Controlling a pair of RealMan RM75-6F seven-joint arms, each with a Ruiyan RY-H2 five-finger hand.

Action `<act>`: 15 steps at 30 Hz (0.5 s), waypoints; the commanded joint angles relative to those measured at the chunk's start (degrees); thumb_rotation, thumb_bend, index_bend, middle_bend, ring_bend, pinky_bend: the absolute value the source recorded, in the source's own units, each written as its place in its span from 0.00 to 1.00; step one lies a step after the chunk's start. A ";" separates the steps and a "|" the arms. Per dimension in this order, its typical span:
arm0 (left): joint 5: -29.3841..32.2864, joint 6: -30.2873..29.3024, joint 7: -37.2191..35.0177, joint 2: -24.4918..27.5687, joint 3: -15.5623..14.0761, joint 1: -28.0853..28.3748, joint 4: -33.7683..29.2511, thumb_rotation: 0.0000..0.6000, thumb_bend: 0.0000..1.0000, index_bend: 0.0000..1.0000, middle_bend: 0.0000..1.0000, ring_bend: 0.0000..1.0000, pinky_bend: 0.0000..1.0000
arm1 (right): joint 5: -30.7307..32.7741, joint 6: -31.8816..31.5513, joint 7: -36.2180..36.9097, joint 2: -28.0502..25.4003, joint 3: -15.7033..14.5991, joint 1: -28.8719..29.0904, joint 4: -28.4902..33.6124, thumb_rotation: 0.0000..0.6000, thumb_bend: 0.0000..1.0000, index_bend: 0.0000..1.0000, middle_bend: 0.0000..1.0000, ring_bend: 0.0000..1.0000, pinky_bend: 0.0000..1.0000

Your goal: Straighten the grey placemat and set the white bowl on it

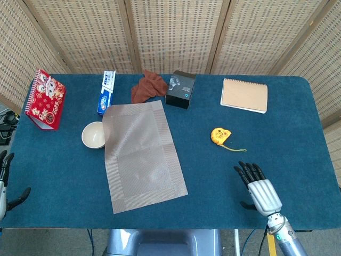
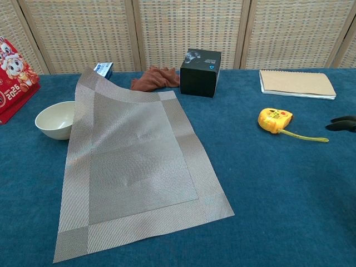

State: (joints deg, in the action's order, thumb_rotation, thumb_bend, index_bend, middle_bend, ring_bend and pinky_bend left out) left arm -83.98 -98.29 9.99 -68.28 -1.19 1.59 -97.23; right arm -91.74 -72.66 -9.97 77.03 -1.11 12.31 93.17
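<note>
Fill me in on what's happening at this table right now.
Nothing is being handled at this moment. The grey placemat lies skewed on the blue table, its far-left corner lifted against the white bowl, which sits on the cloth beside it rather than on it. The right hand hovers open over the near-right part of the table, empty. The left hand shows only at the table's left edge, holding nothing. Neither task step looks done.

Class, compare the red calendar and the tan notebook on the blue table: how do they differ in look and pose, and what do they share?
The red calendar bears a cartoon print; the tan notebook has a plain cover. The calendar stands propped up like a tent at the table's far left; the notebook lies flat at the far right. Both look spiral-bound, and neither is touched by a hand.
</note>
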 commanded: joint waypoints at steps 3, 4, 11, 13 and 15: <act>0.07 0.39 -0.69 0.25 0.68 -0.47 -0.13 1.00 0.20 0.00 0.00 0.00 0.00 | 0.02 4.74 -5.21 6.94 0.33 3.23 0.88 1.00 0.00 0.10 0.00 0.00 0.00; 0.09 0.45 -0.90 0.30 0.82 -0.57 -0.11 1.00 0.20 0.00 0.00 0.00 0.00 | 0.08 5.21 -5.79 8.26 0.43 3.61 0.48 1.00 0.01 0.11 0.00 0.00 0.00; 0.08 1.90 -1.57 0.30 1.46 -0.73 0.29 1.00 0.20 0.00 0.00 0.00 0.00 | 2.46 8.43 -8.35 19.11 2.33 6.38 -4.75 1.00 0.04 0.16 0.00 0.00 0.00; 0.02 2.22 -1.63 0.21 1.56 -0.77 0.35 1.00 0.20 0.00 0.00 0.00 0.00 | 3.07 8.84 -8.55 20.82 2.95 7.01 -5.77 1.00 0.06 0.17 0.00 0.00 0.00; 0.00 2.64 -1.48 0.09 1.63 -0.78 0.49 1.00 0.20 0.00 0.00 0.00 0.00 | 3.55 9.26 -9.19 22.31 3.61 7.75 -6.66 1.00 0.07 0.18 0.00 0.00 0.00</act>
State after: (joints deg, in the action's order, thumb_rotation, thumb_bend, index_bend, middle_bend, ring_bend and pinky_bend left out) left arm -83.97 -95.75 8.46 -68.14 0.40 0.83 -96.80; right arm -88.87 -64.04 -18.50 98.25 1.76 19.26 87.46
